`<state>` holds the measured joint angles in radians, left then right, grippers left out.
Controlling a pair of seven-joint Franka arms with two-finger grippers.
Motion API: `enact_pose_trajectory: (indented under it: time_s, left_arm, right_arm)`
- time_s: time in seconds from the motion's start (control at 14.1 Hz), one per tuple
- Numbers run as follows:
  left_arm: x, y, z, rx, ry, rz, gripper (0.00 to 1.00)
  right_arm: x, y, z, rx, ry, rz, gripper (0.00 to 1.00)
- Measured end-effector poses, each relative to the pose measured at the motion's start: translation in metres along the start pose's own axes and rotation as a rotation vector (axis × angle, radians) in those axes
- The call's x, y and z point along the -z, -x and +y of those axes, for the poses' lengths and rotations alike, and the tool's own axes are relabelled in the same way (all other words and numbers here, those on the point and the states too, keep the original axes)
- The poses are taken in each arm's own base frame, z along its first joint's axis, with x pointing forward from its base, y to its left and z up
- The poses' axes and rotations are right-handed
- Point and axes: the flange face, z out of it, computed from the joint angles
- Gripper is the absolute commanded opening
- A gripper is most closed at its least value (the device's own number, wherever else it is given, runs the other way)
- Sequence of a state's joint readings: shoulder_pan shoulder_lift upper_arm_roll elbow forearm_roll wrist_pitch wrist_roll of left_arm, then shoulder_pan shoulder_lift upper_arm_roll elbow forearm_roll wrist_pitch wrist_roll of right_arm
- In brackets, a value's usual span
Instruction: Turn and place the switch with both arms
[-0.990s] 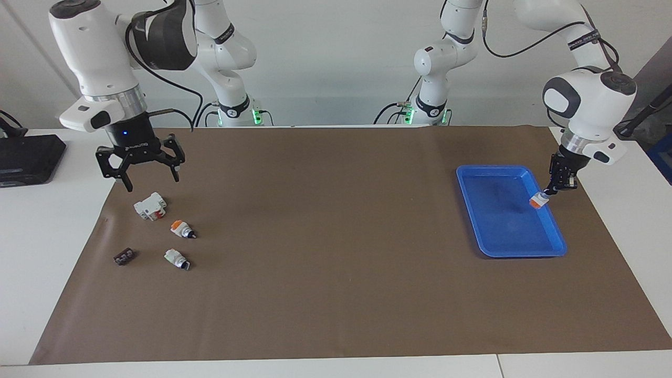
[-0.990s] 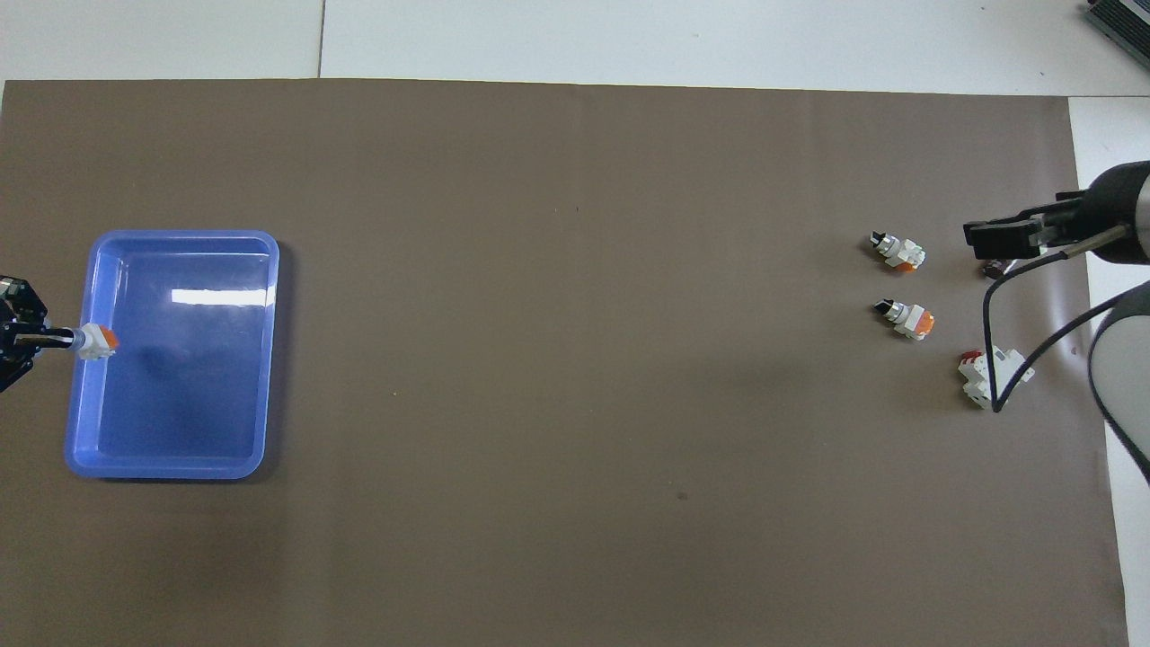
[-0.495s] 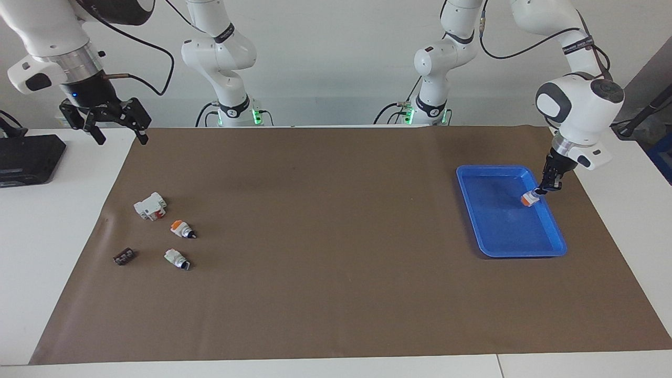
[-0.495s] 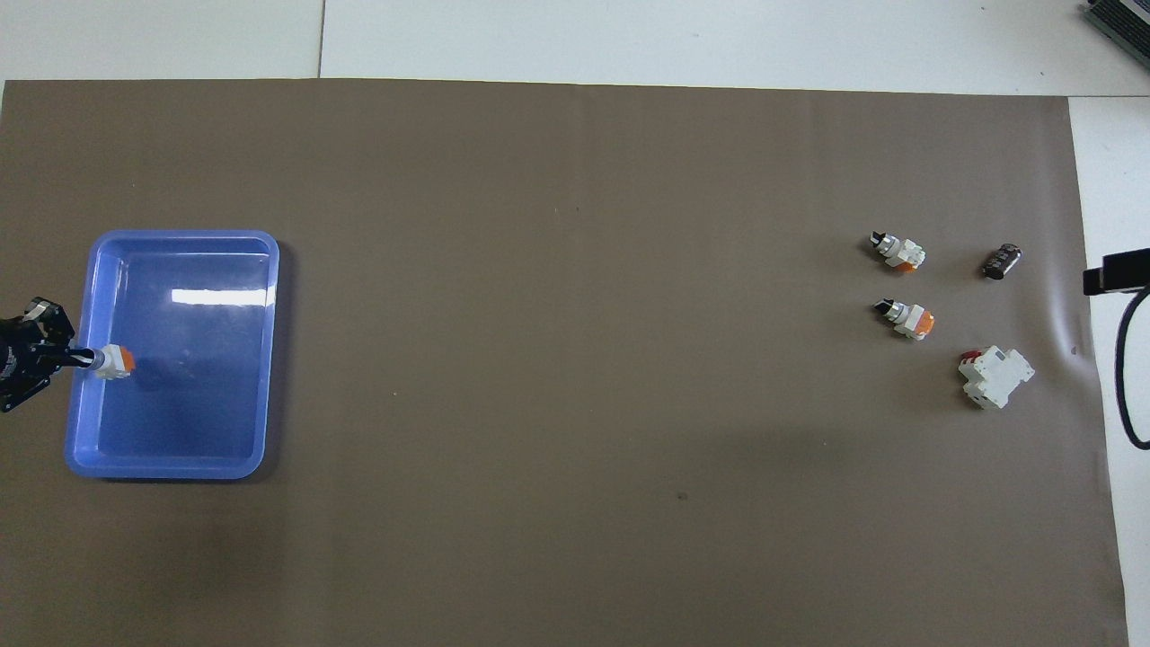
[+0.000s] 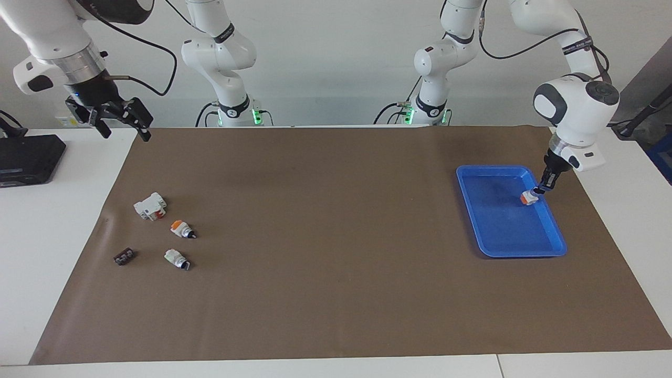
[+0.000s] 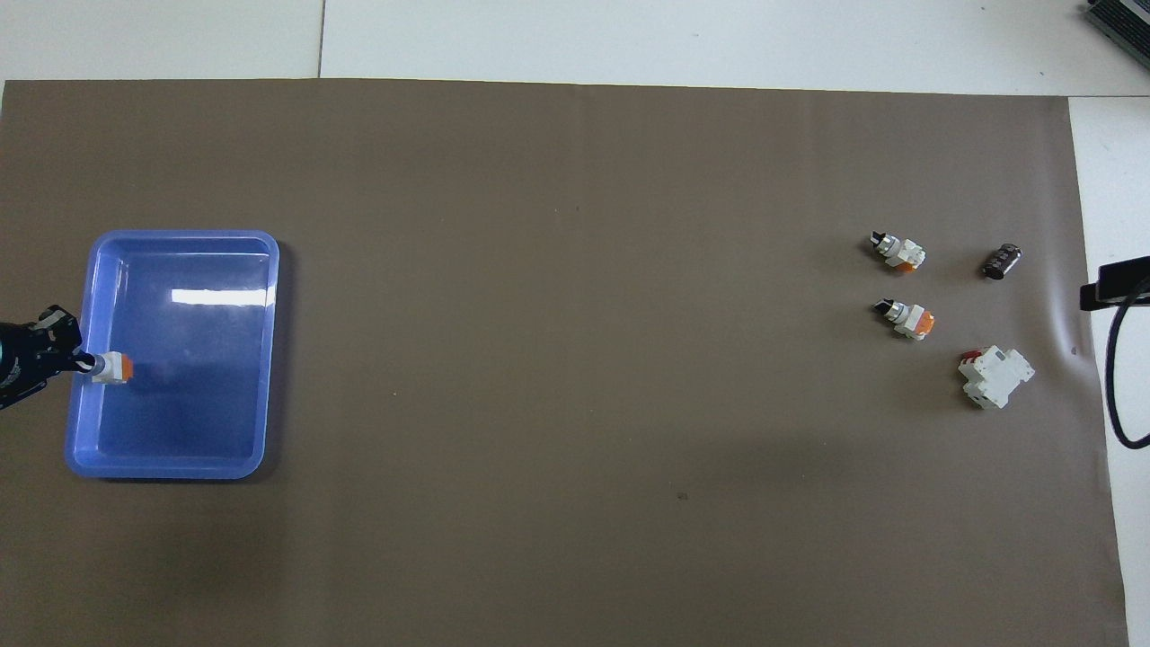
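The switch [image 5: 176,258], white with an orange block and a black knob, lies on the brown mat at the right arm's end; it also shows in the overhead view [image 6: 898,252]. My left gripper [image 5: 544,187] is shut on the knob of a white, orange-ended switch [image 5: 529,197] and holds it low over the blue tray [image 5: 504,251], just inside the rim; I cannot tell whether it touches. In the overhead view the left gripper [image 6: 84,362] holds this switch [image 6: 115,367] over the tray [image 6: 180,467]. My right gripper [image 5: 123,130] is open and empty, raised over the table's edge.
Nearer to the robots than the switch lie another orange-ended switch [image 5: 181,229] [image 6: 907,318] and a larger white block with red [image 5: 150,206] [image 6: 993,377]. A small dark part [image 5: 124,256] [image 6: 1001,261] lies beside the switch. A black box [image 5: 29,157] stands off the mat.
My right gripper has risen from over the white block and drawn back to the table's edge. My left gripper has carried the orange-ended switch a little farther in over the tray.
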<state>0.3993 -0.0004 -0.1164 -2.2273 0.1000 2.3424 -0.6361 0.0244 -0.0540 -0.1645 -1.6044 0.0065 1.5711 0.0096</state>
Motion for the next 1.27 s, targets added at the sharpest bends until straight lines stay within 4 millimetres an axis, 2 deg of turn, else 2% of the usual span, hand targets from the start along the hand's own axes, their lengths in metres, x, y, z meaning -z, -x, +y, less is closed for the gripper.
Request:
enact_pose_trajectory:
  time_s: [0.14, 0.21, 0.28, 0.42, 0.49, 0.64, 0.92, 1.06, 1.27]
  left_arm:
    - [-0.002, 0.0, -0.004, -0.043, -0.003, -0.003, 0.0]
    - [-0.002, -0.001, -0.005, -0.052, -0.003, -0.003, 0.04]
    - [-0.001, -0.002, -0.006, -0.063, -0.003, -0.002, 0.25]
    - [0.0, -0.004, -0.009, -0.092, -0.003, 0.001, 0.57]
    - [0.001, -0.005, -0.011, -0.102, -0.003, 0.003, 0.66]
    - [0.004, -0.008, -0.014, -0.109, -0.001, 0.009, 0.71]
    - [0.021, -0.016, -0.004, -0.124, 0.013, 0.035, 0.71]
    - [0.04, -0.018, 0.011, -0.147, 0.006, 0.025, 0.71]
    - [0.081, -0.016, 0.052, -0.208, 0.001, 0.009, 0.71]
  right_arm:
    - [0.001, 0.001, -0.005, 0.008, -0.006, -0.001, 1.0]
    - [0.002, 0.002, -0.007, 0.009, -0.008, -0.006, 1.0]
    - [0.004, 0.003, -0.008, 0.004, -0.01, -0.011, 1.0]
    - [0.009, 0.004, -0.008, -0.006, -0.011, -0.015, 1.0]
    - [0.01, 0.004, -0.008, -0.008, -0.011, -0.014, 1.0]
    - [0.01, 0.004, -0.013, 0.0, -0.009, -0.014, 1.0]
    - [0.009, 0.005, -0.028, 0.02, -0.008, -0.015, 1.0]
    - [0.009, 0.004, -0.026, 0.015, -0.008, -0.015, 1.0]
    - [0.01, 0.004, -0.024, 0.013, -0.009, -0.012, 1.0]
